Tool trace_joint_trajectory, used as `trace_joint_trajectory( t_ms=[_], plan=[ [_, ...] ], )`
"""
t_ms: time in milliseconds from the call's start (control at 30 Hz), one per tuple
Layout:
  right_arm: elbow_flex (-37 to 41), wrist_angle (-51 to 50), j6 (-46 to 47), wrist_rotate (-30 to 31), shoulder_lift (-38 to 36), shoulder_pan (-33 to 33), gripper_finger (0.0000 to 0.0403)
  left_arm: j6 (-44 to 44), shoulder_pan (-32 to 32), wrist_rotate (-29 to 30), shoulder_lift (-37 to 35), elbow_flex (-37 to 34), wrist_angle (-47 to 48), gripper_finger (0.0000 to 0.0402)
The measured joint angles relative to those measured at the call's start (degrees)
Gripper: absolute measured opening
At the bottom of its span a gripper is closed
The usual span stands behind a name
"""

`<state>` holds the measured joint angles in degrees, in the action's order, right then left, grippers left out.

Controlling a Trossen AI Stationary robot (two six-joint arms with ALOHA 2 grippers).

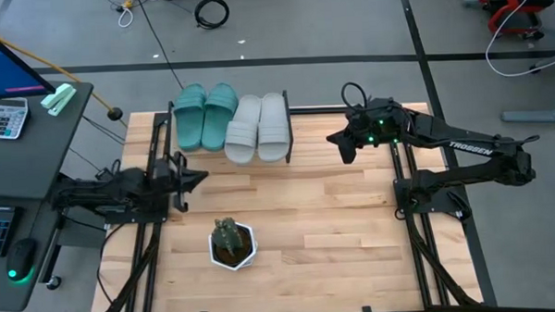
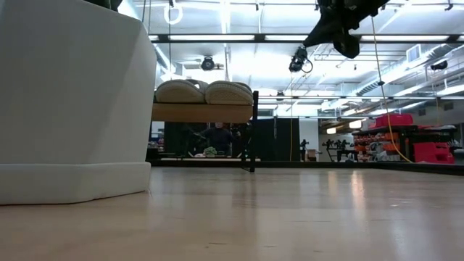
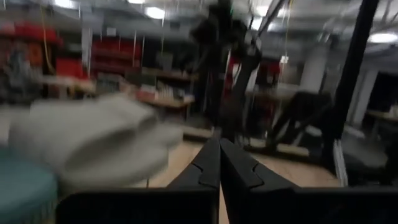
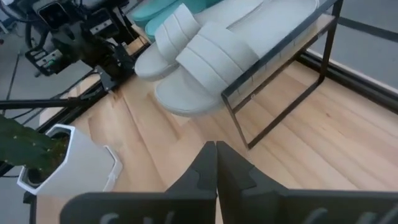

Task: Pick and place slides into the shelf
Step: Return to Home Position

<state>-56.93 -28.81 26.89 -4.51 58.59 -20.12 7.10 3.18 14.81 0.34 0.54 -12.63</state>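
Note:
The shelf [image 1: 289, 128] stands at the table's far middle. Two teal slides [image 1: 205, 115] and two light grey slides [image 1: 258, 129] lie side by side, soles down, on its top board [image 2: 199, 112]. The grey slides' [image 4: 205, 50] near ends jut a little past the board's near edge. My left gripper [image 1: 202, 177] is shut and holds nothing, raised by the table's left edge, pointing toward the right. My right gripper [image 1: 344, 154] is also shut and holds nothing, raised to the right of the shelf. Both pairs of fingertips, left [image 3: 219, 162] and right [image 4: 215, 149], meet in the wrist views.
A small potted plant in a white pot [image 1: 232, 243] stands near the table's front middle and fills the left of the low view [image 2: 72, 101]. Bare wooden tabletop [image 1: 326, 210] lies between the arms. A desk with a calculator [image 1: 6, 117] stands beyond the left edge.

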Motion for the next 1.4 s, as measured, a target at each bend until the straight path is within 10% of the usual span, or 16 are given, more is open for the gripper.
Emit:
trace_joint_trajectory(
  t_ms=[1067, 1400],
  plan=[
    [0.4, -4.7, 1.8, 3.1, -0.4, 0.9, 0.0000, 3.0, 0.0, 0.8, 0.0, 0.0, 9.6, 0.0008],
    [16.6, 4.3, 2.1, 3.0, -14.5, 2.0, 0.0000, 2.7, 0.0, 1.1, 0.0, -0.1, 8.2, 0.0043]
  ],
)
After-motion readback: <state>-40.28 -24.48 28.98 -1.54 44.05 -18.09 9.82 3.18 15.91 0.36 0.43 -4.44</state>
